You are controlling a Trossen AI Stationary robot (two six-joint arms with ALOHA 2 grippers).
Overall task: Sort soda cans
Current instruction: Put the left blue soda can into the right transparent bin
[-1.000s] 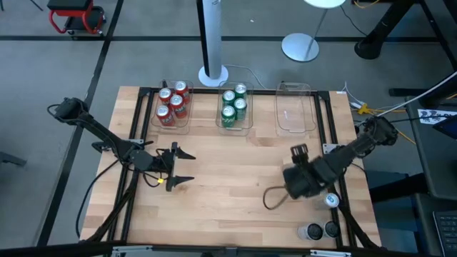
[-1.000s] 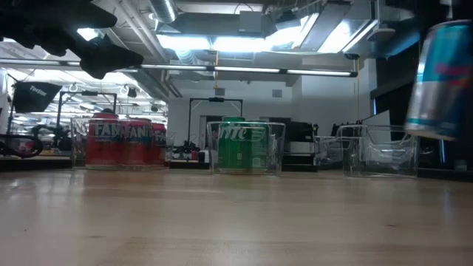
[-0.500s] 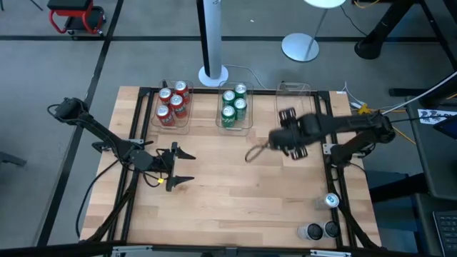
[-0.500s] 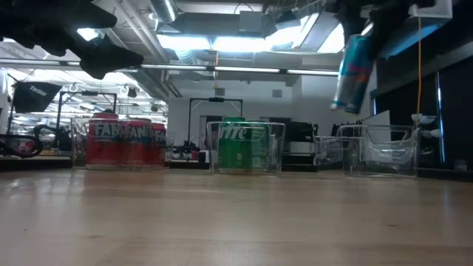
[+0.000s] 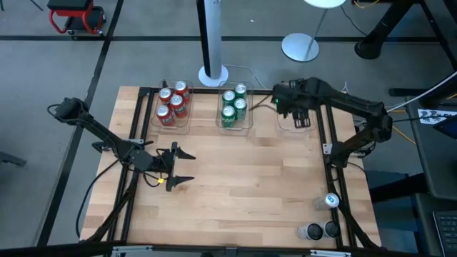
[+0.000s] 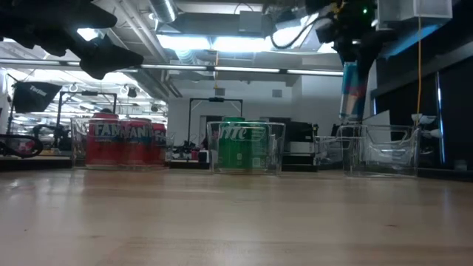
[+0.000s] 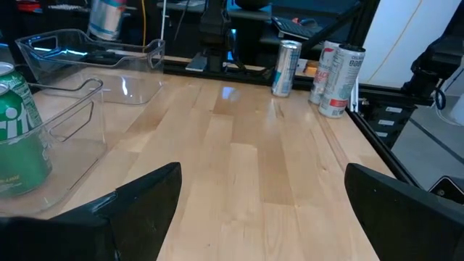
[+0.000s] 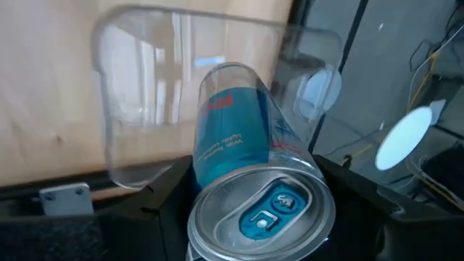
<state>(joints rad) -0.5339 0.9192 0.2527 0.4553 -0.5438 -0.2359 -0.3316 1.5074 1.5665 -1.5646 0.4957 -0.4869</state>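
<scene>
Right end effector (image 5: 298,113) is up over the far right of the wooden bench (image 5: 235,178), clamped on a tall blue-and-silver drink can (image 8: 243,167) and holding it above the empty clear plastic rectangular bin (image 5: 295,107); in the low view the can (image 6: 353,89) hangs upright with its base near the bin's rim, not yet inside. Left end effector (image 5: 175,165) waits over the near left of the bench, fingers (image 7: 145,199) spread apart, holding nothing. Already sorted: four red cans (image 5: 172,102) in the left clear bin, four green cans (image 5: 233,105) in the middle clear bin. Three more slim cans, one silver-blue and two whitish-grey, stand at the bench's near right corner, well apart from the bins. Step in hand looks like lowering this first blue can into the right bin. To do it well: keep the can vertical, centre it over a far corner of the bin so there's room for the other three, clear the rim and curved handle lip on the way down, and let go only once the base sits flat on the bin floor. A tall thin can tips easily if dropped or nudged as the fingers lift out, and a light bin may slide if clipped.
</scene>
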